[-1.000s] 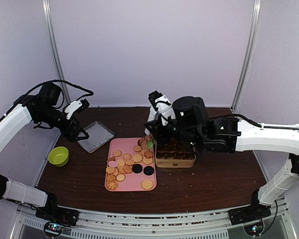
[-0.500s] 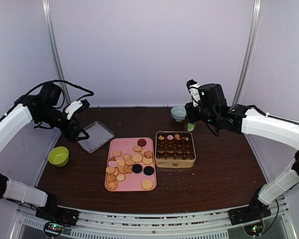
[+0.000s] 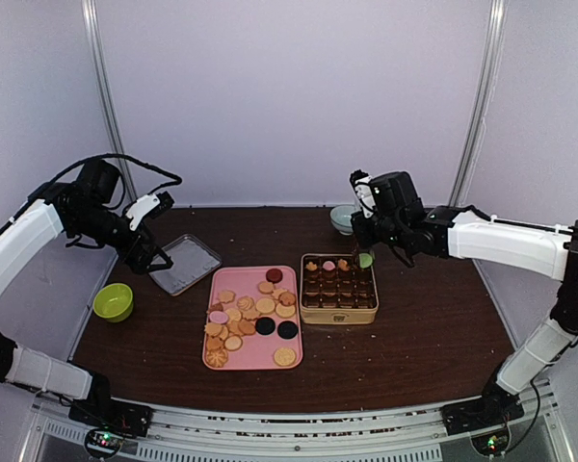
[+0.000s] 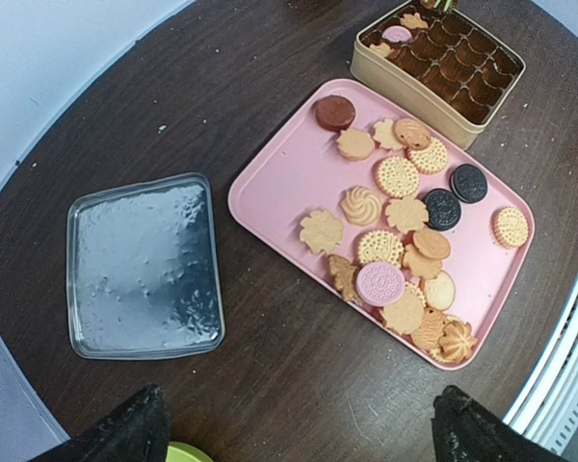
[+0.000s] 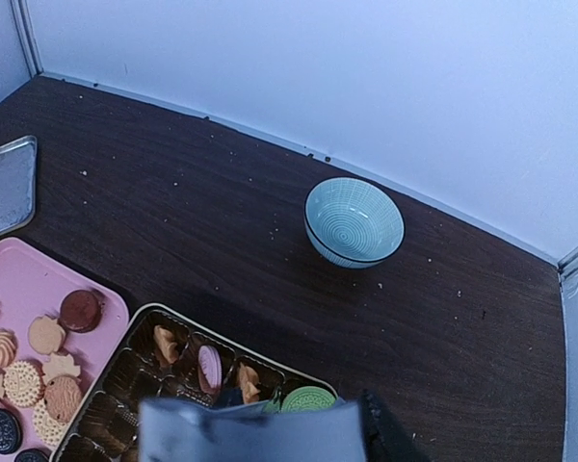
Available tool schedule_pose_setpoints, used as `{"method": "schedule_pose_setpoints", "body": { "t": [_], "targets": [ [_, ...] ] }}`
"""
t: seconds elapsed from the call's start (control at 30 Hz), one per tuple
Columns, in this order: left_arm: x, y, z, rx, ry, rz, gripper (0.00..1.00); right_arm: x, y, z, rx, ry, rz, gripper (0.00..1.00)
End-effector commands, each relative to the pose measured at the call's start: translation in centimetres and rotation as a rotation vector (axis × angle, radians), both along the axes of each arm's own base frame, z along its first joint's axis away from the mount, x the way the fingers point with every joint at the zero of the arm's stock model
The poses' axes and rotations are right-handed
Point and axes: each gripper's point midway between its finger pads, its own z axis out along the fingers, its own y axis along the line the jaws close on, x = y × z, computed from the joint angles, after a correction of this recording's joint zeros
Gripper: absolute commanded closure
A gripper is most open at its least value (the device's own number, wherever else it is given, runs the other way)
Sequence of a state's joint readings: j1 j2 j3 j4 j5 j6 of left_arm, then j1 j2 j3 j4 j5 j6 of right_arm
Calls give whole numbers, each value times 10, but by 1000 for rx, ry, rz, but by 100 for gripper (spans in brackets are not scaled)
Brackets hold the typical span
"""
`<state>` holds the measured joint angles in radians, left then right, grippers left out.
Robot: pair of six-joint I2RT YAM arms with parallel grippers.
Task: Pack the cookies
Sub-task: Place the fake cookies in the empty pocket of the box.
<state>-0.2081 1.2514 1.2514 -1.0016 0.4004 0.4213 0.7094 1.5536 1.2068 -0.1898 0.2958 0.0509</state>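
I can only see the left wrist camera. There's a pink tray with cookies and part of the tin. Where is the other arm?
Observer: The right gripper hangs over the far right corner of the gold tin, pinching a green cookie.
Kid: Is there anything behind the tin?
Observer: Yes, a pale blue bowl stands upright there, with nothing in it.
Kid: What's the green bit at the bottom of my picture?
Observer: That's a lime green bowl, left of the silver tray and nearer the arms.
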Motion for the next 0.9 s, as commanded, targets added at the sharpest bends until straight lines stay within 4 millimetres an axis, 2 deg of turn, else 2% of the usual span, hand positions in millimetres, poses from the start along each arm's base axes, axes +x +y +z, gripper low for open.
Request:
{"method": "schedule_pose_setpoints", "body": {
  "t": [0.0,0.17,0.43,0.67,0.87],
  "targets": [
    [5,0,12,-8,-36,-6,2,10,3,10,27,-23,5,60],
    [4,0,12,-9,-33,-8,2,7,4,8,34,-9,25,56],
    [5,-1,12,-13,-31,-8,2,3,4,25,75,-29,39,55],
    [5,-1,12,-13,-32,-8,2,2,-9,40,163,-49,15,59],
    [4,0,10,-10,-29,-8,2,4,-25,35,201,-36,-24,59]
  ]
}}
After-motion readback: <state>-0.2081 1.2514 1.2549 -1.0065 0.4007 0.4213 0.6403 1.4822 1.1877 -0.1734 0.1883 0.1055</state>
